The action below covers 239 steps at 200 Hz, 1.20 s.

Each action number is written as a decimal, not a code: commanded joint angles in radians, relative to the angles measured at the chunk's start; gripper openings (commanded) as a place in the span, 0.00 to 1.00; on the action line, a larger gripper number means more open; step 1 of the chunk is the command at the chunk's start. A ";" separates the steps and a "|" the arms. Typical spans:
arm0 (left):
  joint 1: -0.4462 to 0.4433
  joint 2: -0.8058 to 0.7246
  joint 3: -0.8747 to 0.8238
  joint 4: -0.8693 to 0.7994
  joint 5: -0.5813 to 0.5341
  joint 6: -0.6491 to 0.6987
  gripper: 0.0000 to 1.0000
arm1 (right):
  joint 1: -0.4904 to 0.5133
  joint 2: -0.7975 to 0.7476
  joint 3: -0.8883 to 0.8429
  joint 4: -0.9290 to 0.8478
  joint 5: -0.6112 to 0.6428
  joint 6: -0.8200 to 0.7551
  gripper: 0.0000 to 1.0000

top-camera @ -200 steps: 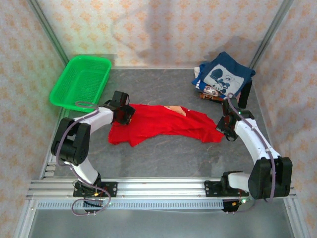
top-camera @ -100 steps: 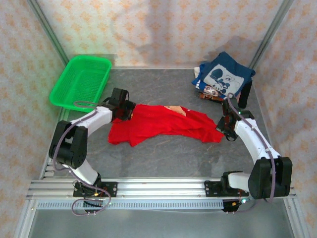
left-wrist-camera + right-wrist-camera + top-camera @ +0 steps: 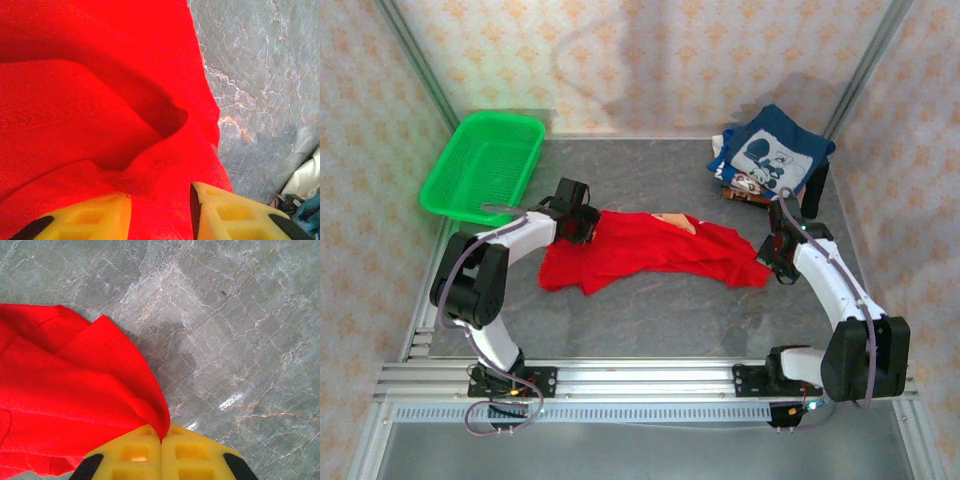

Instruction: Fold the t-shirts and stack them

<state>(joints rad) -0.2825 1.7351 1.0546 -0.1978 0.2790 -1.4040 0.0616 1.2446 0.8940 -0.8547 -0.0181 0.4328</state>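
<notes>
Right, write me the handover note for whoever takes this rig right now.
Left pincer: open, fingers astride the left end of the red t-shirt, not closed on it.
Right pincer: shut on the red t-shirt's right corner, low over the table.
The red t-shirt lies rumpled across mid-table between the two arms. The navy t-shirt lies folded on top of the pile at the far right.
Done: the navy t-shirt is folded and stacked.
Left: close the left pincer on the cloth, spread the red t-shirt flat, fold it, and set it on the pile.
</notes>
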 commanded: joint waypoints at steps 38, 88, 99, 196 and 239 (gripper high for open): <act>-0.003 0.035 0.038 -0.064 -0.038 0.005 0.25 | -0.007 -0.009 -0.007 0.000 0.023 -0.002 0.00; -0.001 0.021 0.067 -0.082 -0.049 0.043 0.00 | -0.008 -0.023 -0.015 0.002 0.025 0.000 0.00; -0.003 0.010 0.080 -0.097 -0.055 0.061 0.00 | -0.008 -0.027 -0.015 0.001 0.028 0.000 0.00; -0.002 -0.167 0.252 -0.341 -0.169 0.317 0.00 | -0.008 -0.039 0.026 0.018 0.030 -0.019 0.00; 0.017 -0.240 0.388 -0.395 -0.231 0.482 0.00 | -0.008 -0.050 0.120 0.107 -0.077 -0.064 0.00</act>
<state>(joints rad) -0.2813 1.5478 1.3563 -0.5220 0.1402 -1.0641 0.0597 1.2251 0.9321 -0.8242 -0.0483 0.4118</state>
